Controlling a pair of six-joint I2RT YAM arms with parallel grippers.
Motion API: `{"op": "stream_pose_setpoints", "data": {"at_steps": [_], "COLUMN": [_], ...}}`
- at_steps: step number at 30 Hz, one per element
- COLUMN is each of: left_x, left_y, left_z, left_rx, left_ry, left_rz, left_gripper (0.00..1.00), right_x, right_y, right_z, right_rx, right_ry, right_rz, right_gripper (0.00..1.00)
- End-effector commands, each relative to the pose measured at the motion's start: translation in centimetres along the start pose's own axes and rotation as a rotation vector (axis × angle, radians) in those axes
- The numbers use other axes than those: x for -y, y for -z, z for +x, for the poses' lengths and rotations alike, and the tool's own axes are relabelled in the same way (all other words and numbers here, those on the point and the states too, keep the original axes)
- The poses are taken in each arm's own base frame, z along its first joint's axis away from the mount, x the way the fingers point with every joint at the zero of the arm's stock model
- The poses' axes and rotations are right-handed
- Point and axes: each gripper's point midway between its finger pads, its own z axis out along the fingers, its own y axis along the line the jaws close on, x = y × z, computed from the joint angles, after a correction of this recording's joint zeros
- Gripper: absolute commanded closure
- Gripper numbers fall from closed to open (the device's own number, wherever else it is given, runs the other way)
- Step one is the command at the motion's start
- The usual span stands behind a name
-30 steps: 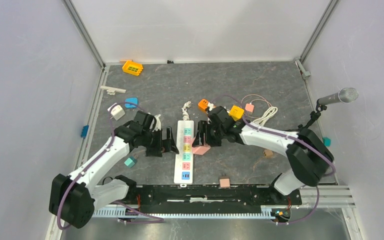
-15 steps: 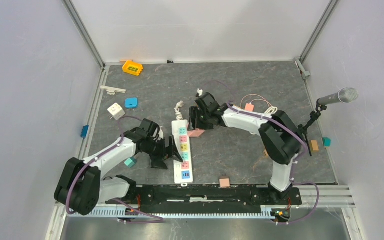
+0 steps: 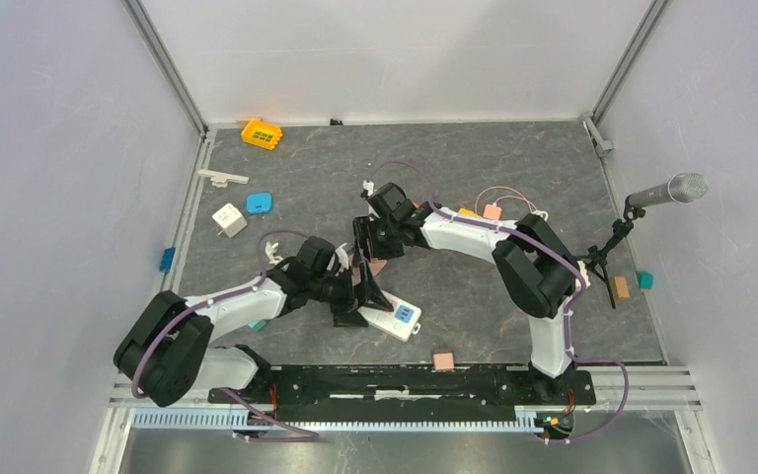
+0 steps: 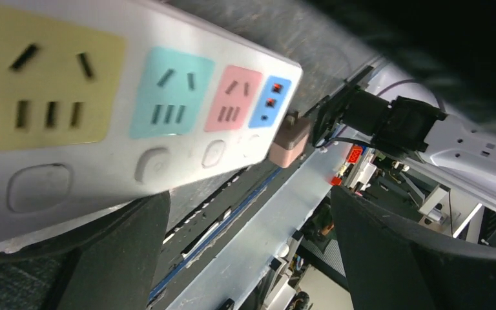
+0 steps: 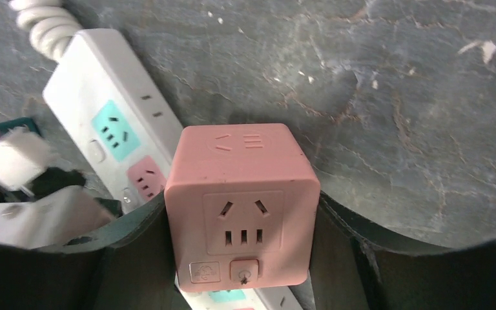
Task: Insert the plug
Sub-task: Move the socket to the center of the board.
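From above, arms hide most of the white power strip (image 3: 395,321) toward the tabletop's near edge. The right wrist view shows right jaws clamped on the pink cube plug (image 5: 242,206) over it. Left jaws stand wide apart.

Power strip (image 3: 396,317) mostly hidden overhead

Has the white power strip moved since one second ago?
Yes. The power strip has turned: before square to the base rail, it now lies slanted, its blue end swung right toward the small pink block.
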Motion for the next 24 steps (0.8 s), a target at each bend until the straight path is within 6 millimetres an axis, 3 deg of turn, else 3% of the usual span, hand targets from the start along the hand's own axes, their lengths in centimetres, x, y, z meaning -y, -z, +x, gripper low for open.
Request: {"op": "stream_pose_setpoints", "data": {"at_steps": [1,7,11,15,21,24], "left_x": [5.2,5.0,3.7,2.5,1.3,0.4], "left_y": [1.2,6.5,9.7,11.2,10.6,9.9], "left_z": [-2.5,-3.3,-4.8,-7.3,-12.1,-15.3], "left_rx": [0.106,0.287,0.423,0.484,0.431,0.451], "left_ry": [-0.127,-0.338,-0.428,-0.443,-0.397,-0.417], "left_rz": [0.14,-0.037,-0.179,-0.295,-0.386,-0.446], "left_gripper": [0.0,0.0,0.0,0.0,0.01,0.14], "right_x": [-1.0,0.2,1.2,1.0,-3.6,-6.0], "right_y": [3.5,10.8,14.3,14.3,12.0,10.9], "right_z": [-2.0,-6.5,-5.7,-0.6,9.2,12.8], "right_rx": [0.079,0.252,0.314,0.218,-0.022,-0.079], "right_ry": [0.072,0.12,0.088,0.059,0.107,0.144], "right_rz": [0.027,0.23,0.272,0.162,-0.052,-0.098], "right_gripper": [1.0,1.0,1.0,1.0,1.0,1.0]}}
